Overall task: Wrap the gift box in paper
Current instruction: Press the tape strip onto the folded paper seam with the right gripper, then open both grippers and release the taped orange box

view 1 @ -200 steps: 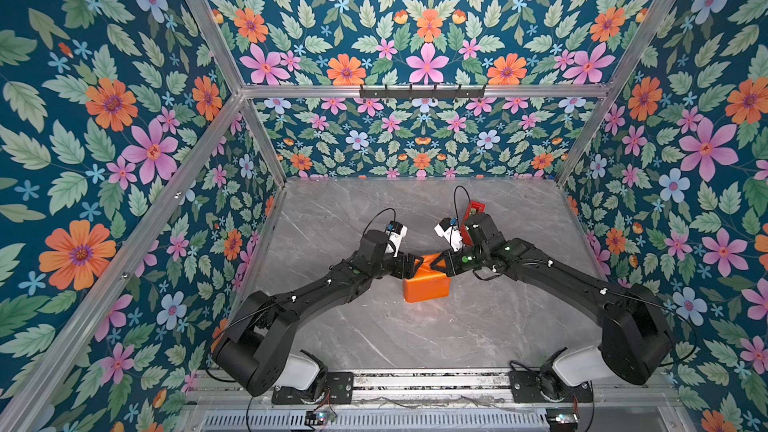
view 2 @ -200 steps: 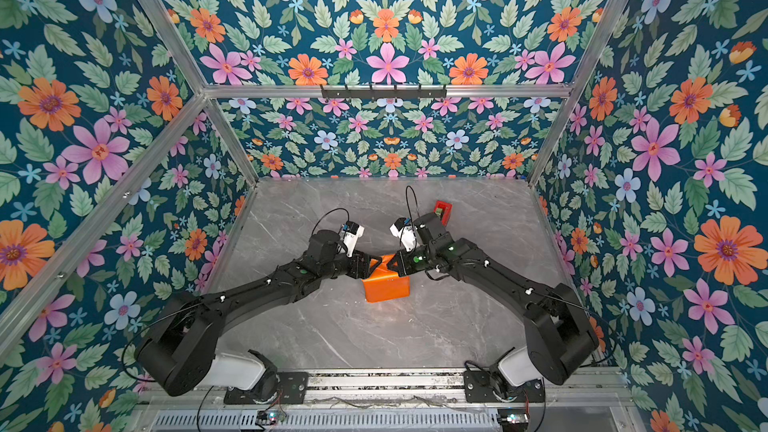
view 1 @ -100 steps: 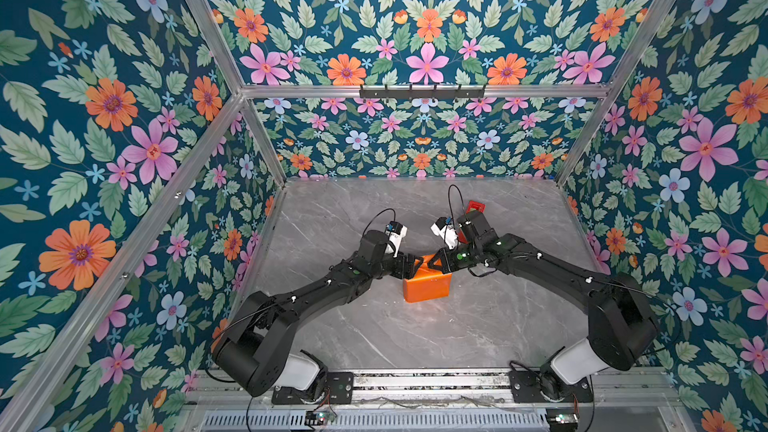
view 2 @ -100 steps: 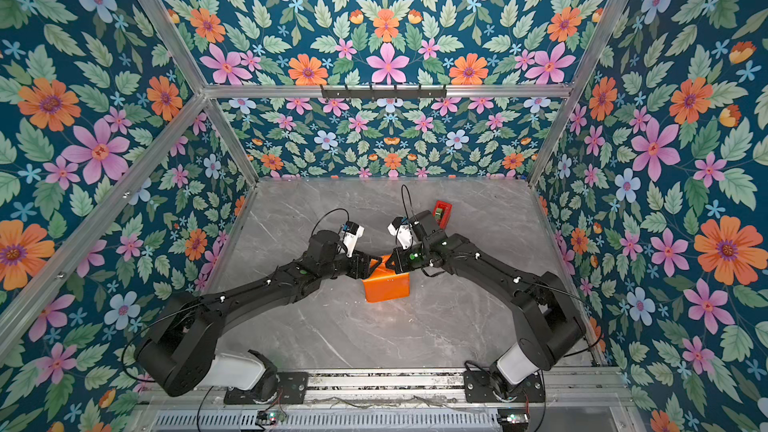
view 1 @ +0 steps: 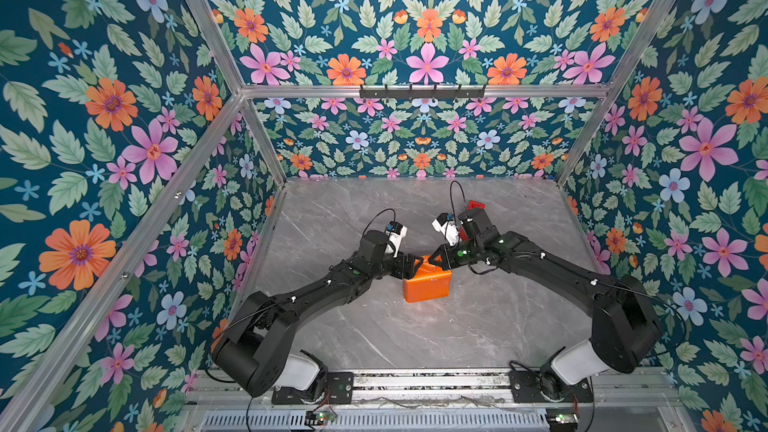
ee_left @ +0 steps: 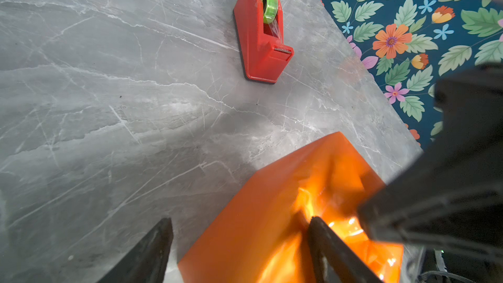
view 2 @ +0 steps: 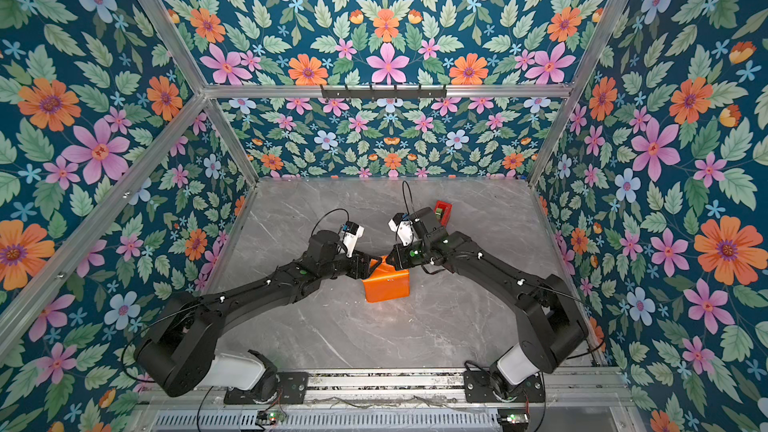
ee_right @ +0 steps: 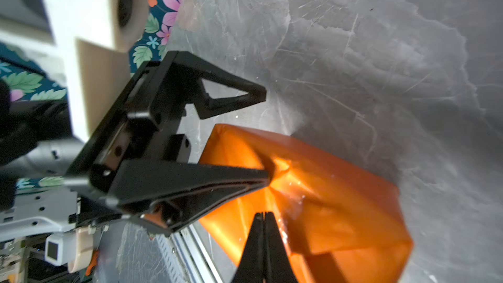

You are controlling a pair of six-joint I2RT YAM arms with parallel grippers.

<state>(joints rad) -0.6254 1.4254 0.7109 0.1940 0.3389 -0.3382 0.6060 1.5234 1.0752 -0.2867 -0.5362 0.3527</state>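
The paper (view 1: 428, 284) (view 2: 386, 284) is glossy orange and folded into a box-shaped parcel on the grey table. The gift box is hidden under it. My left gripper (view 1: 409, 265) (ee_left: 239, 220) is open. One of its fingers (ee_left: 321, 230) lies on the parcel's creased top, and the other hangs beside the parcel over the table. My right gripper (view 1: 434, 261) (ee_right: 263, 213) is shut, with its tips against the paper (ee_right: 340, 200) on the top, close to the left gripper's finger. I see nothing between its jaws.
A red tape dispenser (view 1: 473, 205) (ee_left: 261, 36) with a green roll stands behind the right wrist, toward the back right. The flowered wall (ee_left: 394, 36) borders the table just past it.
The right arm has shifted slightly, carrying its shut gripper a little leftward onto the parcel's top. The left arm and the parcel have stayed still.
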